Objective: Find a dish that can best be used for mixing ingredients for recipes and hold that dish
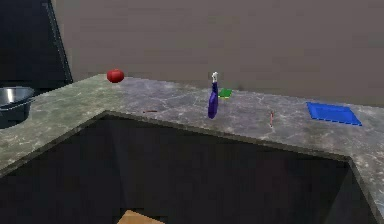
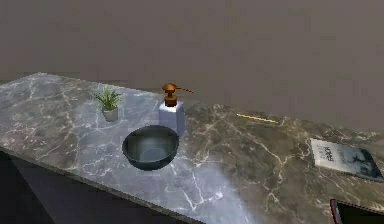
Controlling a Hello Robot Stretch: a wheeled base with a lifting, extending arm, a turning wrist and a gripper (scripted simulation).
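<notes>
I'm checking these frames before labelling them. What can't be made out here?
- Forward view: metal bowl, cut off by the left edge.
- Forward view: green thing near the purple bottle, too small to name.
- Arm side view: dark flat thing, cut off by the bottom right corner.
- Arm side view: thin yellow stick on the counter, too small to identify.
</notes>
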